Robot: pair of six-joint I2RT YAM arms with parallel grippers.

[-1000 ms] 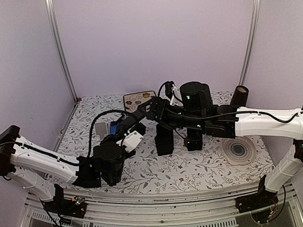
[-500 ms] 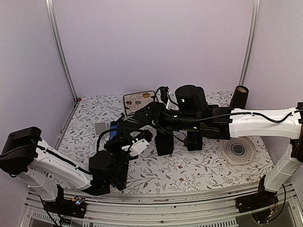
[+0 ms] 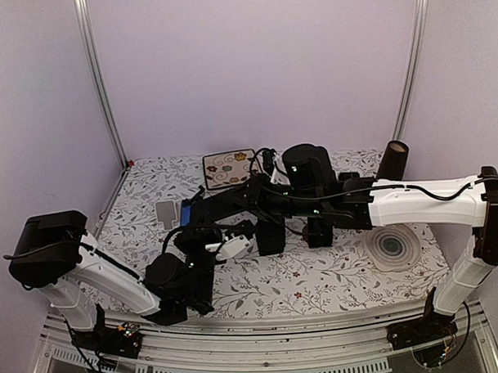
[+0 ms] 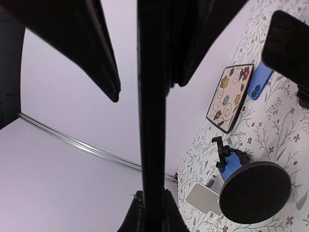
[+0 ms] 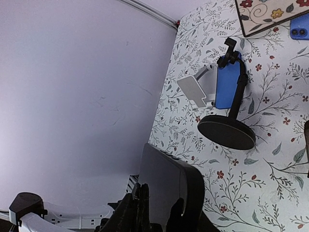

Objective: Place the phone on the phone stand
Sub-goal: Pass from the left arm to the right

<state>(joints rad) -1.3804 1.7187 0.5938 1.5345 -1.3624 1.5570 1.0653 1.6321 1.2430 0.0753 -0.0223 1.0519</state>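
The phone (image 5: 169, 181) is a dark slab held up in the air above the table's left side. Seen edge-on in the left wrist view, the phone (image 4: 152, 121) has my left gripper (image 4: 152, 212) shut on its lower end. My right gripper (image 5: 166, 208) straddles its other end, open, and the left wrist view still shows a gap beside one of its fingers (image 4: 104, 58). The phone stand (image 5: 227, 131) has a round black base, a curved neck and a small clamp, and stands on the floral cloth beyond both grippers. In the top view the two grippers meet near my left gripper (image 3: 210, 235).
Behind the stand are a blue piece (image 5: 227, 79) and a white holder (image 5: 195, 92). A floral pad (image 3: 229, 167) and a blue phone (image 5: 299, 26) lie further back. Two black blocks (image 3: 269, 231), a grey round coaster (image 3: 392, 247) and a brown tube (image 3: 393, 158) sit to the right.
The right arm has reached further left and its jaws have narrowed around the phone. The left arm has shifted its pose while keeping its grip.
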